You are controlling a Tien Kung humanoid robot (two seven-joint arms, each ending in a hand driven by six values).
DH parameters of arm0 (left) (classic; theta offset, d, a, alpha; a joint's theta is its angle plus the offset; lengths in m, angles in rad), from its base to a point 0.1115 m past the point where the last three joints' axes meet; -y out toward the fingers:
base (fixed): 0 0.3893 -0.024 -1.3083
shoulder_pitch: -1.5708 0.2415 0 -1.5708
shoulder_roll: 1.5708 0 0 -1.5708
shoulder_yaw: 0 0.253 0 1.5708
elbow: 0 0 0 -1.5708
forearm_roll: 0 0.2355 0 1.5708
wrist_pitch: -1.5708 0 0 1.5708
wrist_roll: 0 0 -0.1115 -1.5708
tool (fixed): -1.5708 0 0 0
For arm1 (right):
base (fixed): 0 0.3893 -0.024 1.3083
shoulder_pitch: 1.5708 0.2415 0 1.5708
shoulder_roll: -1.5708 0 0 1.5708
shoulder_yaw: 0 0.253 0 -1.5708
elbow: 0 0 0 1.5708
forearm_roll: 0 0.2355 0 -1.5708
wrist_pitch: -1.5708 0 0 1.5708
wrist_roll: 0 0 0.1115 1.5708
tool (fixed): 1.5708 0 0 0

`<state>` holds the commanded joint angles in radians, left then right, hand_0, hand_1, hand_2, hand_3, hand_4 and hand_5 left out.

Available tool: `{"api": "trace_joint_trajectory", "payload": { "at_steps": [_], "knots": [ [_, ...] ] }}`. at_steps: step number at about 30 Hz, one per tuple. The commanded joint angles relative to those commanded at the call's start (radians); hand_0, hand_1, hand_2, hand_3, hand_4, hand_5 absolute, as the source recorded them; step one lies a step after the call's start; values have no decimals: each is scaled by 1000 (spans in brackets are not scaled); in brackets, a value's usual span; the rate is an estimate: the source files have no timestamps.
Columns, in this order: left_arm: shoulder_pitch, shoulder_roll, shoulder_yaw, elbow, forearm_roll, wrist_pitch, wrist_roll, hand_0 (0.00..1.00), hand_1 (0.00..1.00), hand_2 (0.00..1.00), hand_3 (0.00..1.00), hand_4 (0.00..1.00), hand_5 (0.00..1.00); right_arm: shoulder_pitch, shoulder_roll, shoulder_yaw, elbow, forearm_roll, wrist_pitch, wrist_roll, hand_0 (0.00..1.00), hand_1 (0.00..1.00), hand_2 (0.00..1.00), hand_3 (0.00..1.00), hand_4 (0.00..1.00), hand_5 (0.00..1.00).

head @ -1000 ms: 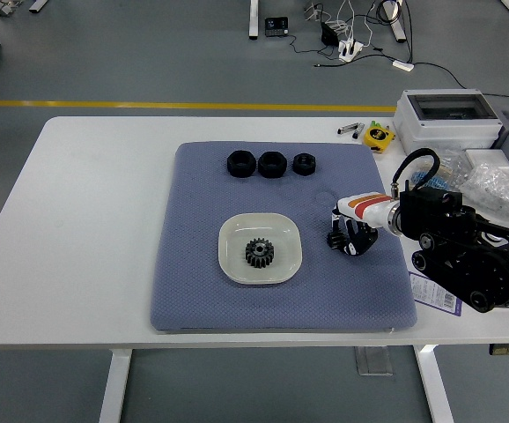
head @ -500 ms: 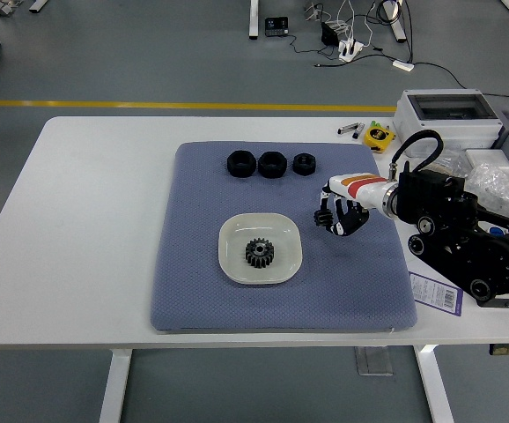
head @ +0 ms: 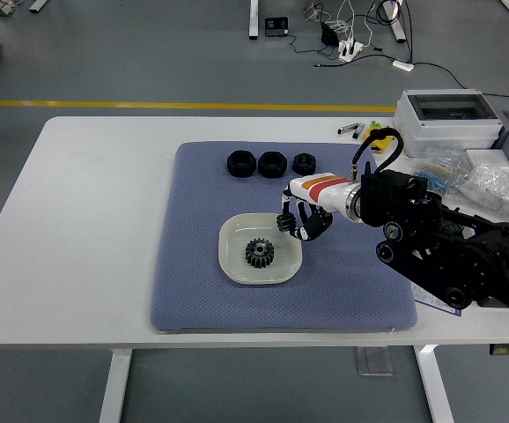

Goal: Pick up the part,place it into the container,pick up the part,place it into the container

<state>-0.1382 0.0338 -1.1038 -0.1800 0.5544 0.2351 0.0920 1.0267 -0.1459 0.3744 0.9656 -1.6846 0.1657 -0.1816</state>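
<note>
Right hand [head: 297, 220] sat over the right rim of the white dish [head: 230, 251], which lay mid-mat on the blue pad [head: 193, 291]. We read the fingers [head: 285, 225] as curled down around a small black gear. Call it clenched, holding a part.

The key relation: the dish centre lay down and to the left of the hand, close by. One gear [head: 258, 252] already sat in the dish, roughly centred, flat with its axis vertical. The hand was just beside the gear's upper right, not touching it as far as we could tell.

Three black nut-like parts [head: 271, 163] stood in a row on the far part of the pad, well apart from the hand and behind it.

Only the right arm was in the scene; no left arm showed. White desk [head: 87, 220] under the pad, with clutter and a grey box [head: 448, 110] at the far right corner.

Our judgement: the release needed the hand slightly further left, landing beside the gear rather than on top of it.
</note>
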Motion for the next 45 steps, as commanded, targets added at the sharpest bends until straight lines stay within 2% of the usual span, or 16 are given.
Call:
{"api": "trace_joint_trajectory", "payload": {
  "at_steps": [2, 3, 8, 9, 14, 15, 20, 21, 28, 32, 33, 35, 38, 39, 44, 45],
  "knots": [
    [0, 0, -2, 0, 1, 0, 0, 721, 616, 624, 552, 590, 550, 2, 7, -10, -1, -5, 4, 8, 274, 246, 330, 324, 585, 112],
    [-1, 1, -3, 0, 3, 1, 0, 721, 615, 625, 553, 590, 551, 3, 11, -14, -3, -10, 6, 11, 327, 342, 438, 476, 588, 225],
    [-2, 2, -4, 0, 4, 1, 0, 721, 615, 625, 553, 590, 551, 4, 19, -25, -17, -47, 9, 37, 327, 342, 438, 476, 588, 225],
    [-2, 2, -5, 0, 4, 1, 0, 721, 617, 625, 553, 591, 552, 4, 18, -25, -19, -52, 9, 41, 384, 482, 603, 815, 942, 363],
    [-2, 2, -4, 0, 7, 1, 1, 721, 617, 625, 553, 591, 552, 6, 16, -24, -28, -74, 8, 56, 384, 482, 603, 815, 942, 363],
    [-2, 2, -5, 0, 7, 1, 1, 721, 616, 624, 554, 591, 552, 6, 15, -24, -29, -78, 7, 60, 412, 558, 721, 915, 998, 419],
    [-2, 2, -4, 0, 8, 1, 2, 721, 616, 624, 554, 591, 552, 5, 10, -24, -31, -90, 4, 68, 412, 558, 721, 915, 998, 419],
    [-2, 2, -4, 0, 9, 1, 2, 721, 616, 624, 553, 591, 551, 5, 9, -23, -30, -90, 3, 68, 417, 574, 757, 947, 998, 418],
    [-2, 1, -3, 0, 5, 2, 0, 721, 616, 625, 553, 592, 551, -4, -12, 15, -7, -82, -11, 67, 420, 572, 752, 934, 998, 425],
    [-3, 2, -1, 0, 7, 2, 1, 721, 616, 625, 553, 592, 551, -34, -47, 76, 40, -27, -60, 79, 420, 572, 752, 934, 998, 425],
    [-3, 2, -1, 0, 8, 2, 1, 721, 618, 625, 553, 591, 552, -41, -54, 88, 49, -10, -69, 83, 400, 552, 713, 849, 966, 392],
    [-2, 1, -3, 0, 10, 2, 1, 721, 618, 625, 553, 591, 552, -82, -87, 141, 90, 73, -106, 101, 400, 552, 713, 849, 966, 392],
    [-4, 2, -1, 0, 12, 0, 1, 721, 618, 625, 553, 591, 552, -140, -129, 205, 145, 191, -131, 110, 400, 552, 713, 849, 966, 392],
    [-5, 2, -3, 0, 13, 0, 1, 721, 617, 625, 553, 591, 552, -162, -141, 226, 165, 230, -134, 111, 406, 555, 678, 725, 903, 413],
    [-8, 0, 0, 0, 12, -1, 0, 721, 617, 625, 553, 591, 552, -289, -191, 338, 269, 433, -121, 114, 406, 555, 678, 725, 903, 413],
    [-8, 0, 0, 0, 12, -1, -1, 721, 622, 622, 552, 591, 552, -319, -195, 364, 290, 472, -129, 106, 472, 600, 698, 678, 912, 448]
  ]
}}
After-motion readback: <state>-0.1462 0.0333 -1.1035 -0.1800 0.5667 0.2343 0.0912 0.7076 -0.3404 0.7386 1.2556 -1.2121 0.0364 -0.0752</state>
